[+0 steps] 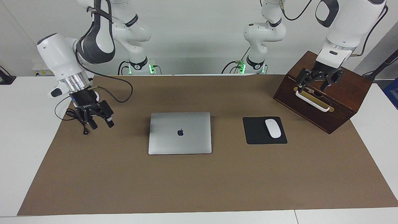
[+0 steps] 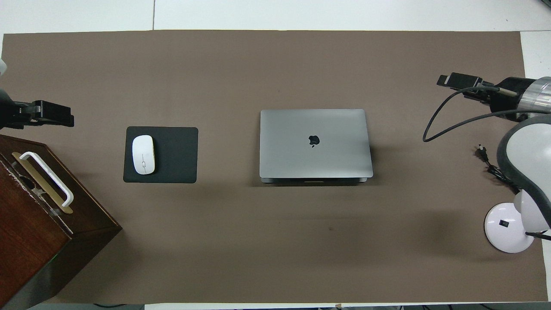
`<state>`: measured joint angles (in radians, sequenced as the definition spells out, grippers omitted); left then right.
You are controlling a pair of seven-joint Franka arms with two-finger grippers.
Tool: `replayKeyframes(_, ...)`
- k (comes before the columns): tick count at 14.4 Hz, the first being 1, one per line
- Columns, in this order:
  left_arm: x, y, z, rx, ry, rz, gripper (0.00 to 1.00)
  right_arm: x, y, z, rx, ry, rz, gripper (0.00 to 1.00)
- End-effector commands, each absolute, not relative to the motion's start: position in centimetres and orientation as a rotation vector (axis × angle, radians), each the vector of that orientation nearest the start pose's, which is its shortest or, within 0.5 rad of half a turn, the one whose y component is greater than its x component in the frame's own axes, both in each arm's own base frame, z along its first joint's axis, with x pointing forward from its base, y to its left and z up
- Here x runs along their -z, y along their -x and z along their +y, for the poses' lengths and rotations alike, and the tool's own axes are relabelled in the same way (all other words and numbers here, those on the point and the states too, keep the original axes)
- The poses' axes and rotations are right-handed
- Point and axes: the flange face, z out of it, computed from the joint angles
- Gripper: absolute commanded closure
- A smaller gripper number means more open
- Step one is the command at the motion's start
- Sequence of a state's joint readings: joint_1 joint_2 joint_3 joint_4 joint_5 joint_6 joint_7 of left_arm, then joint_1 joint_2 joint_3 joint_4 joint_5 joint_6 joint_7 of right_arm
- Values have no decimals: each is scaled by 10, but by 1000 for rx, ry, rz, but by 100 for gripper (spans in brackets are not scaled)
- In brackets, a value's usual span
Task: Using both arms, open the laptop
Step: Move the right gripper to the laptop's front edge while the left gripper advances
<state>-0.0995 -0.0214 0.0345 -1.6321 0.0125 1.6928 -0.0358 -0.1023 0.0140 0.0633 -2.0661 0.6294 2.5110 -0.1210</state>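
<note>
Two grippers aloft: right gripper (image 1: 101, 123) tilted, left gripper (image 1: 317, 81) over box (image 1: 342, 102).

A white table (image 1: 18, 140) carries a brown mat (image 1: 199, 183) bearing laptop (image 1: 179, 133), mouse pad (image 1: 256, 135), wooden box (image 1: 329, 99).

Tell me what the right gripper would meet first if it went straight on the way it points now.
Probably the bare brown mat, between the black cable and the closed laptop: the right gripper points mostly downward, though depth is unclear.
</note>
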Motion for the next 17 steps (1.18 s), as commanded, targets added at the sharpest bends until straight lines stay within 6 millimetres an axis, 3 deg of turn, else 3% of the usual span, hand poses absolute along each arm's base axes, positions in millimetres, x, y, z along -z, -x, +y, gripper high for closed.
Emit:
replayKeyframes(1, -613, -553, -35, 137, 3140, 37, 55, -441, -563, 5, 607, 2473, 591, 0)
replayKeyframes(2, -612, -553, -33, 140, 3140, 34, 93, -432, -557, 25, 583, 2431, 622, 0)
replayKeyframes(3, -613, -554, -31, 152, 3140, 30, 100, -429, -549, 37, 558, 2386, 673, 0)
replayKeyframes(6, -613, -555, -30, 164, 3138, 44, 100, -419, -526, 77, 411, 2291, 838, 0)
replayKeyframes(10, -586, -543, -51, 193, 3136, 197, 100, -411, -499, 122, 248, 2223, 992, 0)
replayKeyframes(14, -550, -515, -85, 313, 3147, 315, 100, -390, -457, 130, 155, 2232, 1059, 0)
replayKeyframes(17, -513, -482, -110, 431, 3137, 405, 100, -375, -427, 122, 116, 2250, 1086, 0)
